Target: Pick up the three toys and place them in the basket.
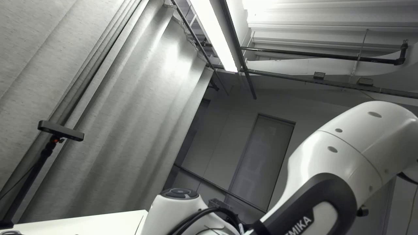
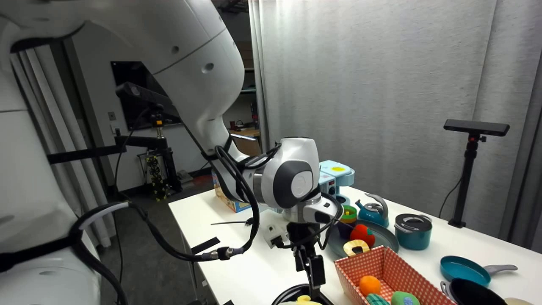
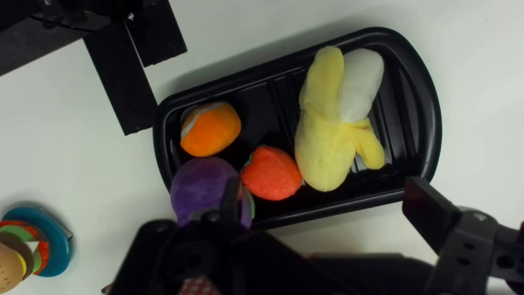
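In the wrist view a black tray (image 3: 425, 102) holds several soft toys: an orange toy (image 3: 213, 130), a purple toy (image 3: 200, 184), a red strawberry (image 3: 272, 174) and a half-peeled banana (image 3: 325, 151). My gripper (image 3: 327, 198) stands open above the tray's near edge, nothing between its fingers. One finger covers part of the purple toy; whether they touch I cannot tell. In an exterior view the gripper (image 2: 311, 271) points down over the tray, beside the red-checked basket (image 2: 353, 277). Inside the basket lie an orange ball (image 2: 369, 285) and green toys (image 2: 404, 298).
Behind the basket, a grey plate (image 2: 387, 243) carries a tomato (image 2: 363, 234), a pineapple slice (image 2: 355, 247) and cups. A teal kettle (image 2: 373, 212), pot (image 2: 413, 231) and pan (image 2: 463, 270) stand farther along. A toy burger (image 3: 16, 254) and black bracket (image 3: 123, 82) flank the tray.
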`<state>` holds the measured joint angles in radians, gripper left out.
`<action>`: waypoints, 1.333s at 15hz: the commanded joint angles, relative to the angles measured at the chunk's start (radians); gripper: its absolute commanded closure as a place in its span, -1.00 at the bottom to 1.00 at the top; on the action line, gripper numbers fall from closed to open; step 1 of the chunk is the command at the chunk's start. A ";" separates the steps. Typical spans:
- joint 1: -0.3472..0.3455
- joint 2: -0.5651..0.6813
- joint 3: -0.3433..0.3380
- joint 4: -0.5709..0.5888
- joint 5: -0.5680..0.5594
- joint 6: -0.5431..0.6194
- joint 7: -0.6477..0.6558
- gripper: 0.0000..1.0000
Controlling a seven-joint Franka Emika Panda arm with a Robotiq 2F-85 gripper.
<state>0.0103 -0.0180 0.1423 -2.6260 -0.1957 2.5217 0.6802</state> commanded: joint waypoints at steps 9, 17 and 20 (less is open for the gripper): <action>0.080 0.247 -0.095 0.038 0.050 0.215 0.076 -1.00; 0.133 0.291 -0.120 0.065 0.142 0.225 0.061 -0.25; 0.144 0.275 -0.140 0.066 0.134 0.223 0.068 0.26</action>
<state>0.1240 0.2645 0.0348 -2.5636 -0.0760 2.7234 0.7400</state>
